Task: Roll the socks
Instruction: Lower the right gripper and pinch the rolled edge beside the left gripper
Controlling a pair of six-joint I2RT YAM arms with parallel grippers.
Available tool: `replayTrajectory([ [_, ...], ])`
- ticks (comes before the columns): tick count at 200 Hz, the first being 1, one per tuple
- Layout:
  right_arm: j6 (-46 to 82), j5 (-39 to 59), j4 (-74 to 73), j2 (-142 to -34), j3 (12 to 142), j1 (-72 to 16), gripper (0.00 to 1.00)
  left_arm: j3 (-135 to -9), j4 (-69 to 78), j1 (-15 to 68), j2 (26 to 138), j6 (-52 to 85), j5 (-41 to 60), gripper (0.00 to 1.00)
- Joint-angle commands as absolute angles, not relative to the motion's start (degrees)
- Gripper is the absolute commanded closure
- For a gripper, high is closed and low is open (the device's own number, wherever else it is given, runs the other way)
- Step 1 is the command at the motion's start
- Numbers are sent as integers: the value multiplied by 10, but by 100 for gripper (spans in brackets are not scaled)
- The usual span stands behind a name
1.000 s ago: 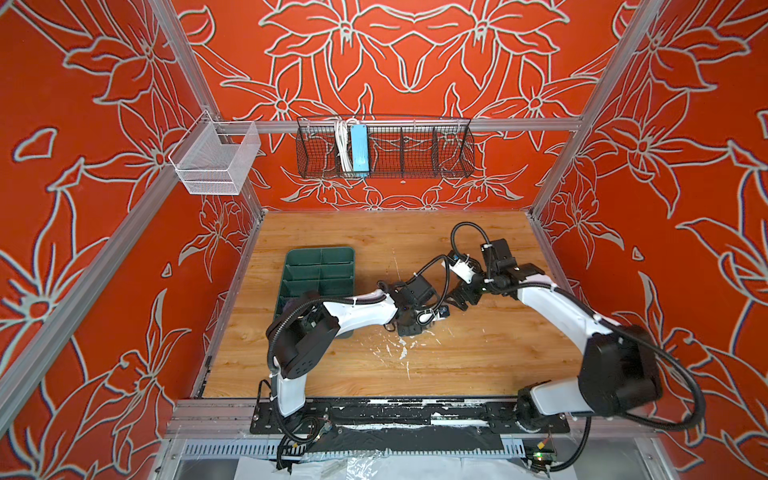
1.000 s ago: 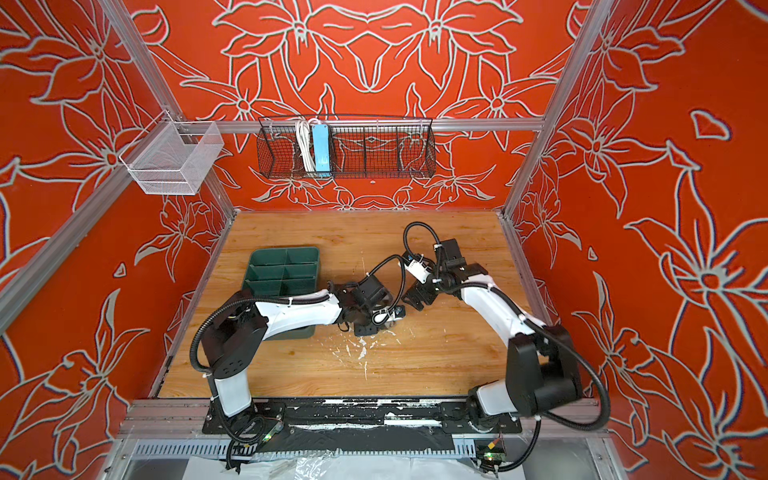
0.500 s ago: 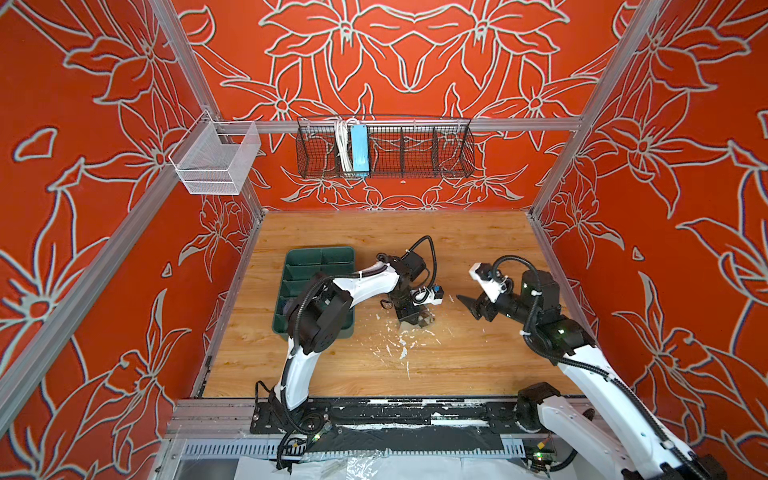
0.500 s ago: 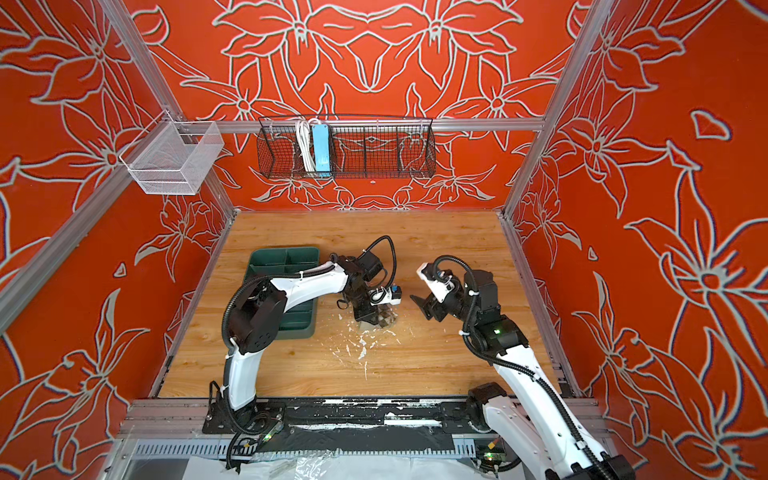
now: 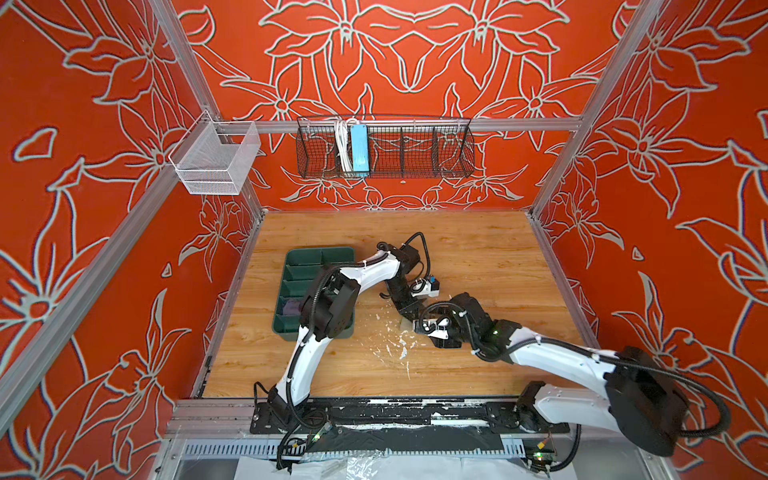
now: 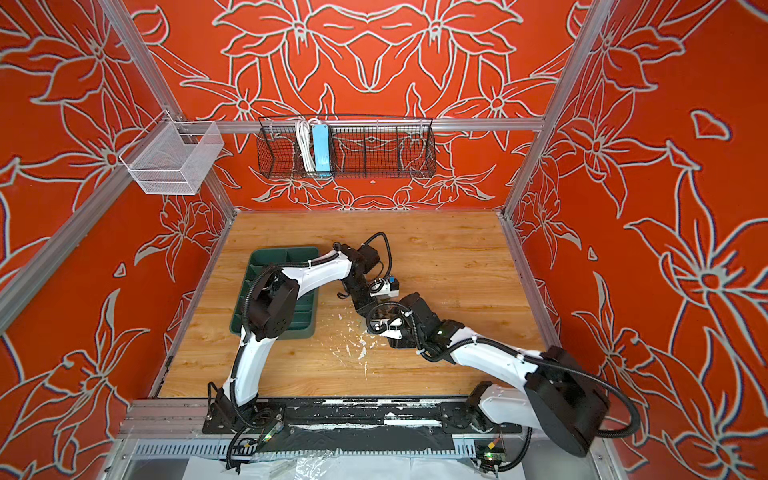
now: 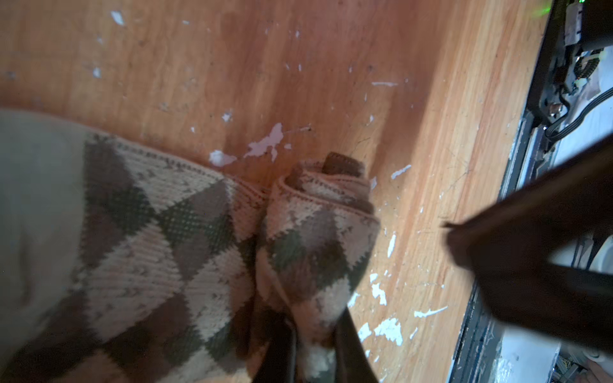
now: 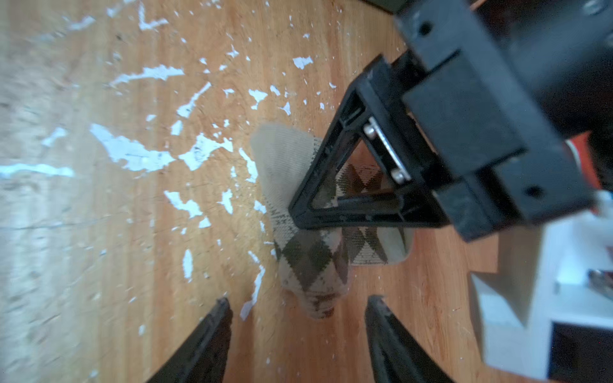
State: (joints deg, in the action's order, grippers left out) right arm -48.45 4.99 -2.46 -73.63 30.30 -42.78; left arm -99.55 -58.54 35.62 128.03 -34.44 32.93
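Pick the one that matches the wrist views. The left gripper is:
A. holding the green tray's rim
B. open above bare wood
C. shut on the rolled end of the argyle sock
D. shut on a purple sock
C: in the left wrist view the left gripper is pinched on the rolled end of the argyle sock, whose unrolled length lies flat on the wooden table.
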Motion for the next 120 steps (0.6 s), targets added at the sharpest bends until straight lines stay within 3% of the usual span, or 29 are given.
replayTrajectory([
  [1, -511, 22, -97, -801, 336, -431, 37, -985, -622, 360, 1312, -340, 319, 91],
  [26, -511, 16, -85, -867, 371, -431, 44, -982, -620, 360, 1308, -339, 316, 91],
  [43, -501, 15, -62, -892, 390, -430, 54, -974, -613, 360, 1299, -338, 309, 89],
  [63, -488, 26, -25, -898, 403, -431, 83, -952, -591, 360, 1271, -332, 299, 82],
  [74, -482, 34, 2, -898, 408, -432, 91, -938, -571, 360, 1250, -326, 291, 76],
  [120, -442, 61, 150, -907, 445, -430, 100, -853, -459, 355, 1106, -296, 245, 67],
])
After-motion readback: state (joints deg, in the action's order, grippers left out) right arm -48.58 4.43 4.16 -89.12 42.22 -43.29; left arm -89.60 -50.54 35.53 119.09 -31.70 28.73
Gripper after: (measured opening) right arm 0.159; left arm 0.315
